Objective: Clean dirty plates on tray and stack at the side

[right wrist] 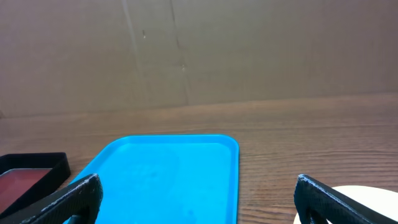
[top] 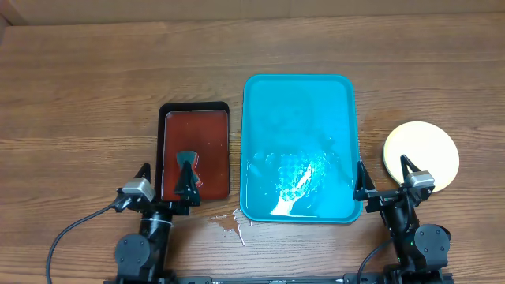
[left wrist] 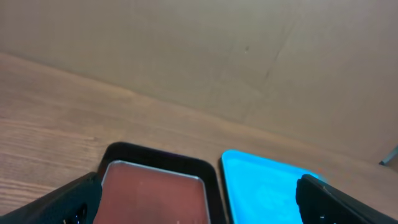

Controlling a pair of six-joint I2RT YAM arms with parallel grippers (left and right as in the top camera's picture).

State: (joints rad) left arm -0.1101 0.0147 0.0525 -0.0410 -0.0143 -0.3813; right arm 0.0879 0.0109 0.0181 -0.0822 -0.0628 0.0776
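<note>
The teal tray [top: 298, 95] lies mid-table with nothing on it; its near half shines wet. A pale yellow plate [top: 426, 150] rests on the table to the tray's right; I cannot tell whether others lie beneath it. My right gripper [top: 384, 177] hangs open between the tray's near right corner and the plate, touching neither. In the right wrist view the tray [right wrist: 168, 174] fills the middle and the plate [right wrist: 373, 198] shows at the lower right. My left gripper [top: 164, 177] is open at the near edge of the black tray, holding nothing.
A black tray [top: 195, 118] with a reddish-brown inside sits left of the teal tray; it also shows in the left wrist view [left wrist: 155, 186]. A small water spill [top: 229, 225] marks the wood near the teal tray's front left corner. A cardboard wall stands behind the table.
</note>
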